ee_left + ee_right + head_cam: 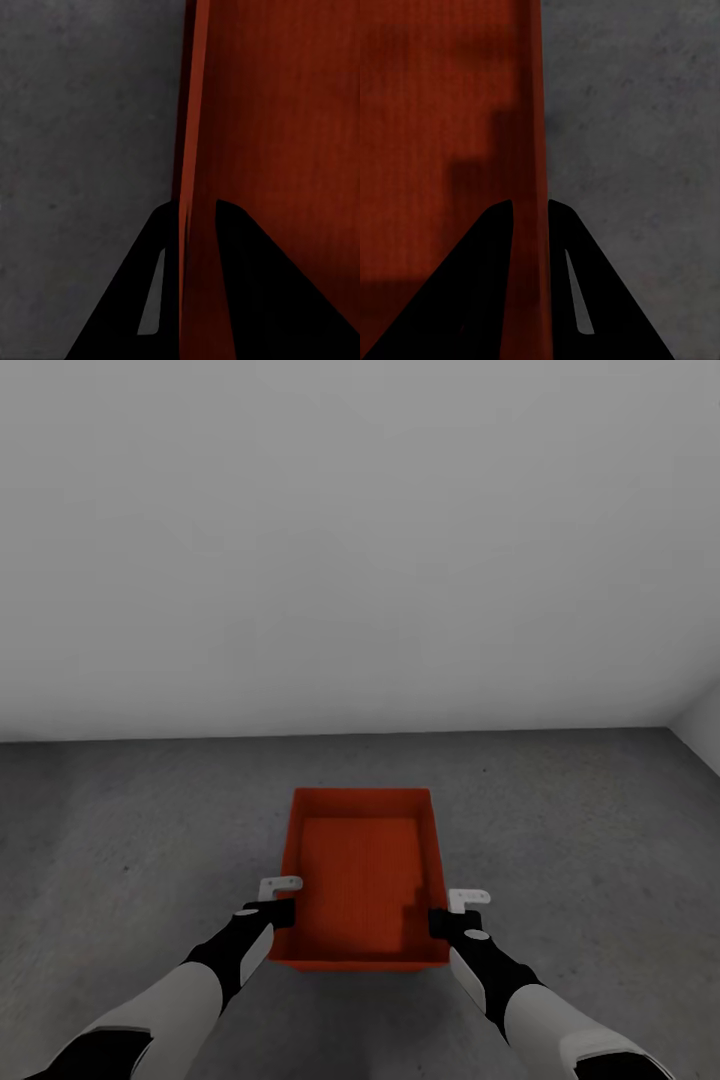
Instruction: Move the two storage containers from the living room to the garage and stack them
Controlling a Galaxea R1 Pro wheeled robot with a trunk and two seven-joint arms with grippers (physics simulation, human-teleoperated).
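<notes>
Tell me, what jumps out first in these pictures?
The bright red-orange storage container, open-topped and empty, low in the middle of the head view over the dark grey concrete floor. The left claw and right claw each pinch a thin side wall. Behind is a bare pale wall.

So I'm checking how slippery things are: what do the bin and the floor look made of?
The bin looks like thin, matte red-orange plastic: plain smooth walls with faint streaks, though it's a render. The floor looks like matte grey concrete, mottled and speckled.
</notes>
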